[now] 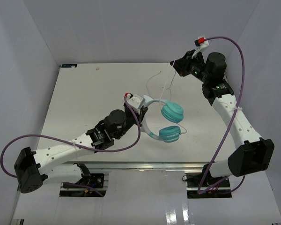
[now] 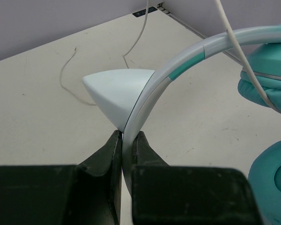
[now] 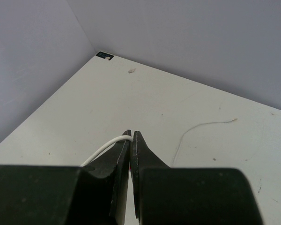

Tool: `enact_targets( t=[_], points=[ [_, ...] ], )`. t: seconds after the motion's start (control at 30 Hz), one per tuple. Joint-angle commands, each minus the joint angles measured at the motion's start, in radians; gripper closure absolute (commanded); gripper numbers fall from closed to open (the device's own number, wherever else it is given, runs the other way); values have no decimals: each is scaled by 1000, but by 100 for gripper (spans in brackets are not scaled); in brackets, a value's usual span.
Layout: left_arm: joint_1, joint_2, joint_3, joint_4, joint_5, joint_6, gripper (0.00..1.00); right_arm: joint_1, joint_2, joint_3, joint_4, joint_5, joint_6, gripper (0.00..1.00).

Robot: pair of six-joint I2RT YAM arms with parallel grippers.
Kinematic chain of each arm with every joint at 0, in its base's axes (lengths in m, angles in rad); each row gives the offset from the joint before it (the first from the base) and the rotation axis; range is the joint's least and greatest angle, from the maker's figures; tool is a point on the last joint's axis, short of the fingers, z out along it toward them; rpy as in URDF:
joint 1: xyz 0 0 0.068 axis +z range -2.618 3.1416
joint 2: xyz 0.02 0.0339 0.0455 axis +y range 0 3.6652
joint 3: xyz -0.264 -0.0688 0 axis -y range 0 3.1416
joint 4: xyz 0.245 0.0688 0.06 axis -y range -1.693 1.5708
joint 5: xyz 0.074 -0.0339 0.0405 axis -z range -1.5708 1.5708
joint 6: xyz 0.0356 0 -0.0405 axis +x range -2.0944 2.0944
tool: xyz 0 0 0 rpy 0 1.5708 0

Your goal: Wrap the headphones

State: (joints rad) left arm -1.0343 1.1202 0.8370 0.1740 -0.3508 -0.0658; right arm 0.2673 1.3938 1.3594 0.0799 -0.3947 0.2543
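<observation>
The headphones [image 1: 172, 112] sit over the middle of the table [image 1: 84, 103], their two teal ear cups [image 1: 169, 134] close together and the pale headband [image 1: 147, 127] arching off to the left. Your left gripper [image 1: 141, 108] is clamped on that headband, which reads as an anchor: it steadies the set while the other arm works the cord [image 1: 166, 88]. The cord runs from the cups up toward the far right, where your right gripper [image 1: 175, 63] pinches it, holding it out ready to be led around the headphones. From above you get this layout, and the grips themselves. The left wrist view shows the headband [image 2: 178, 70] squeezed edge-on between the closed jaws of the left gripper [image 2: 126, 136], with the cups just to the right. The right wrist view shows the cord [image 3: 105, 147] curling out from between the shut jaws of the right gripper [image 3: 131, 136], and the loose tail lying on the table beyond. The cups hang clear of the table.
</observation>
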Motion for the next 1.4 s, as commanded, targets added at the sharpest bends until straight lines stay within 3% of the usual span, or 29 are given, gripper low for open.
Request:
enact_targets(
  t=[0.0, 0.67, 0.9, 1.37],
  points=[
    [5, -30, -1, 15, 22, -44, 100, -17, -35, 50, 74, -31, 41, 92],
    [57, -46, -28, -35, 39, -113, 100, -63, -48, 42, 74, -75, 84, 92],
    [71, -52, 50, -107, -11, -158, 100, -69, -73, -21, 74, -79, 63, 92],
    [76, -46, 225, -185, 47, -194, 100, -71, -56, -189, 143, -29, -24, 92]
  ],
)
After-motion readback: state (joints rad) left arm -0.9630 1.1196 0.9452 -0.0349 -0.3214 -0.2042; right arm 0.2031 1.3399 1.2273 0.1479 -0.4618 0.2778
